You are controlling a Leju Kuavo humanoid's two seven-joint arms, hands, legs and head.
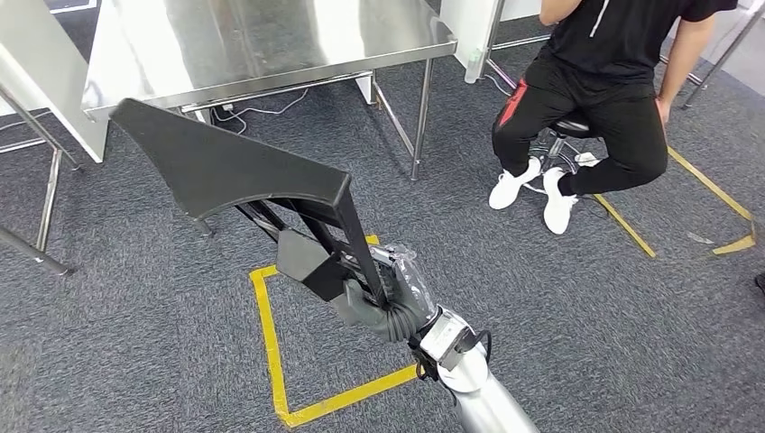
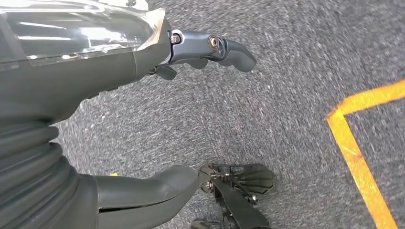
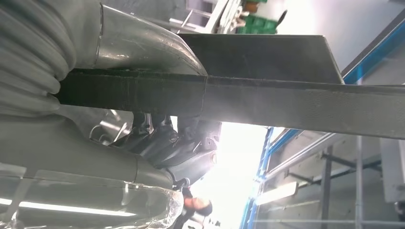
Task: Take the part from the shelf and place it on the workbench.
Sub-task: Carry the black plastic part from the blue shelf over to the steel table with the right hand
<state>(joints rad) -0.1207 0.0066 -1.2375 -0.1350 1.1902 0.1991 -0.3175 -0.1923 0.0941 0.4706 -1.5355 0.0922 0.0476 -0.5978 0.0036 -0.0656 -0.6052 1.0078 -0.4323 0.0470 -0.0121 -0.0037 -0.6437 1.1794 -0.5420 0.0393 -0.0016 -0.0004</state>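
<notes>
The part [image 1: 225, 167] is a large black wedge-shaped panel with a ribbed bracket under it, held up over the grey carpet. My right hand [image 1: 388, 293] grips its lower end, fingers wrapped around the bar. In the right wrist view the part's dark edge [image 3: 286, 102] runs across the picture, clamped between the thumb and fingers of the right hand [image 3: 119, 157]. The steel workbench [image 1: 271, 36] stands ahead at the far side, its top bare and shiny. My left hand [image 2: 71, 81] hangs above the carpet with thumb and fingers apart, holding nothing.
A person in black [image 1: 595, 90] sits on a stool at the far right, feet on the carpet. Thin steel table legs [image 1: 420, 117] stand under the bench. Yellow tape [image 1: 271, 343] marks a square on the floor below the part.
</notes>
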